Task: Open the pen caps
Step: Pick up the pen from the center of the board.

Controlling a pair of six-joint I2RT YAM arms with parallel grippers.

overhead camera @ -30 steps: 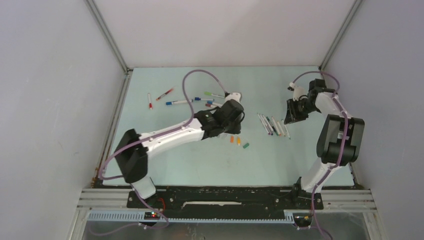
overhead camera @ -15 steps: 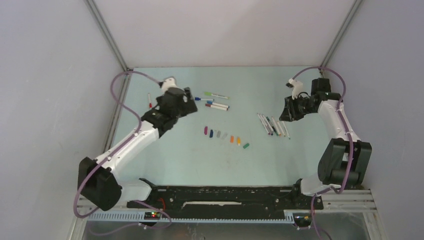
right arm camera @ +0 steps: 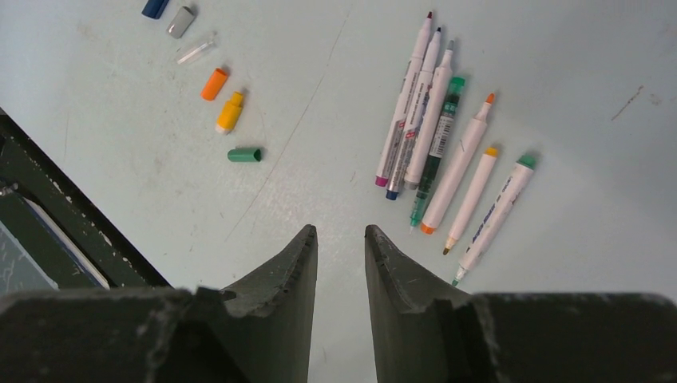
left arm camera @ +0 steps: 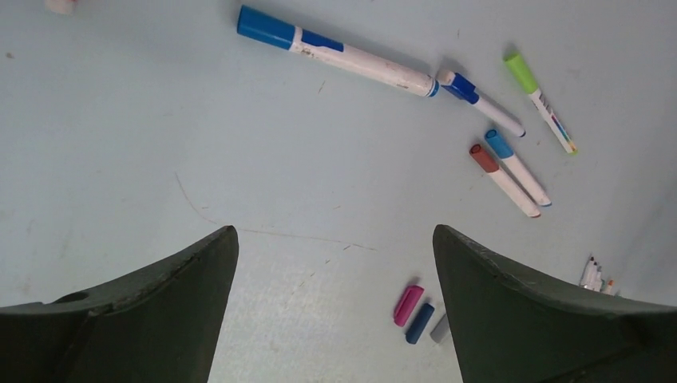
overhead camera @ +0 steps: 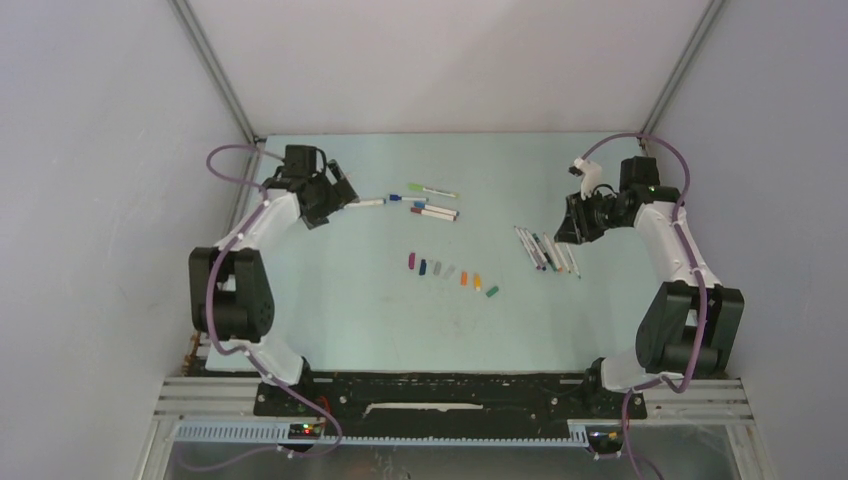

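Several loose pen caps [overhead camera: 450, 273] lie in a row mid-table, from pink to green; pink [left arm camera: 408, 304], blue and grey ones show in the left wrist view, orange [right arm camera: 214, 83], yellow and green [right arm camera: 244, 155] in the right. Several uncapped pens [overhead camera: 545, 250] [right arm camera: 435, 128] lie side by side at the right. Capped pens [overhead camera: 432, 201] lie at the back: a long blue one [left arm camera: 335, 52], a green-capped one [left arm camera: 539, 102], red and blue ones. My left gripper [overhead camera: 335, 195] [left arm camera: 334, 239] hangs wide open and empty at the back left. My right gripper [overhead camera: 572, 230] [right arm camera: 341, 231] stands narrowly open and empty beside the uncapped pens.
Grey walls and metal frame posts [overhead camera: 225, 95] close in the table on three sides. The black base rail [overhead camera: 450, 405] runs along the near edge, and a dark edge [right arm camera: 56, 215] shows left in the right wrist view.
My left arm swung from the middle of the table to the back left, and its jaws opened wide. The pink, blue and grey caps it covered now show. The right arm shifted slightly.
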